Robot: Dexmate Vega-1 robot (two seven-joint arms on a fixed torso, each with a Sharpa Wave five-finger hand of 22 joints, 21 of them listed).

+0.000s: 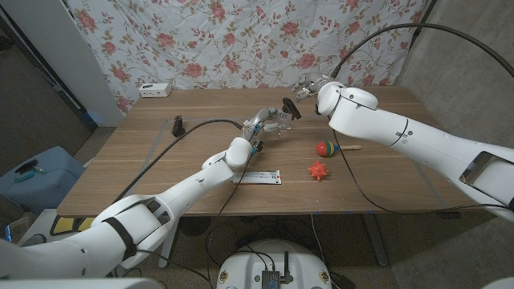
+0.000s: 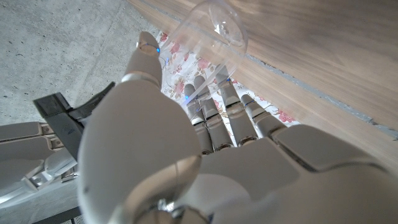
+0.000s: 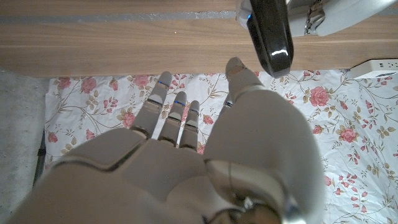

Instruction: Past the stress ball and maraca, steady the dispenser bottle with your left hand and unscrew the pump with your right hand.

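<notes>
The left hand [image 1: 259,124] already has the dispenser bottle [image 1: 277,126], so the steadying half looks done; the unscrewing is what is left. In the left wrist view the fingers [image 2: 214,112] lie close together, curled round the clear body [image 2: 205,34], with the thumb on the other side. The bottle is held off the wooden table [image 1: 161,160], tipped over towards the right hand, and sits beyond the maraca [image 1: 327,148], further from the robot, with the red spiky stress ball [image 1: 319,170] just on the near side of the maraca.

The right hand [image 1: 309,87] hovers close to the bottle's top end. In the right wrist view its fingers [image 3: 171,109] are straight, slightly apart and hold nothing. The dark pump [image 1: 289,107] is small in the head view, and I cannot tell whether it is loosened or fully screwed on.

The bottle is transparent and round-bottomed, and looks empty, as far as can be judged. A white card [image 1: 259,177] lies on the table nearer the robot than the bottle
</notes>
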